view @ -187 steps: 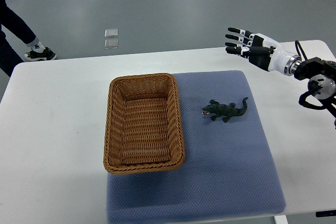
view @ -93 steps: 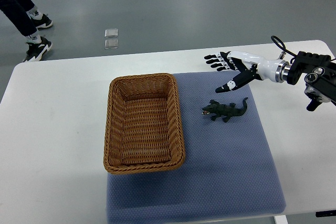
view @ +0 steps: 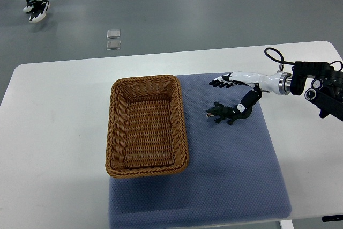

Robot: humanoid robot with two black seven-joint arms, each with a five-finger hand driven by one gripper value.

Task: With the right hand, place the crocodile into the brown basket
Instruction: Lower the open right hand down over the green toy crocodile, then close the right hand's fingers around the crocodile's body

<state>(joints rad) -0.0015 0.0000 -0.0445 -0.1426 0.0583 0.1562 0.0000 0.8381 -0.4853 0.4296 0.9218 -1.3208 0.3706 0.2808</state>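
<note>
one right hand (view: 236, 92), fingers spread, thumb touching the crocodile (view: 228, 112), well apart from the basket (view: 147, 126) rim.

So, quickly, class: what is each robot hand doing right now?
Right hand: open, fingers spread over the crocodile, thumb down by its back, not gripping it.
Left hand: not in view.

White tabletop (view: 64, 132) with a blue mat (view: 230, 170) on it.
I see the mat flat on the right-centre of the tabletop, reaching its near edge. A brown basket (view: 148, 126) sits almost wholly on the mat, along its left edge. A dark crocodile (view: 228, 112) lies on the mat just right of the basket, not touching it.
</note>
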